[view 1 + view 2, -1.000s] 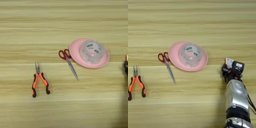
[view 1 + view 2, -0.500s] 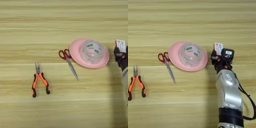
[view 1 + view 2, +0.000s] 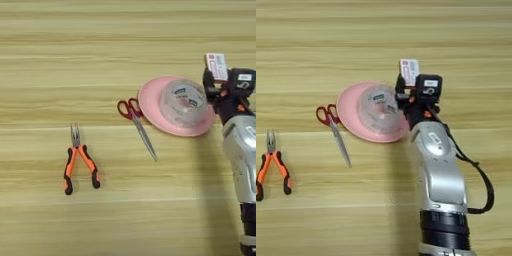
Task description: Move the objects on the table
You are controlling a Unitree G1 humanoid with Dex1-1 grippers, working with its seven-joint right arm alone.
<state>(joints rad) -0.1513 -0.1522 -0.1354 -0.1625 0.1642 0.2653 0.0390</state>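
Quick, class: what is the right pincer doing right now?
Right pincer: closed on the white-and-red box, beside the pink plate.

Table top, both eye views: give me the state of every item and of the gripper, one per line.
Pliers: lying flat, handles spread, tip pointing away from the robot, untouched.
Scissors: lying flat, blades closed, handles beside the plate's left rim.
Pink plate: flat on the table, holding the tape roll.
Tape roll: lying on the plate.
Box: held at the right gripper.
Right gripper: at the plate's right rim, shut on the box.
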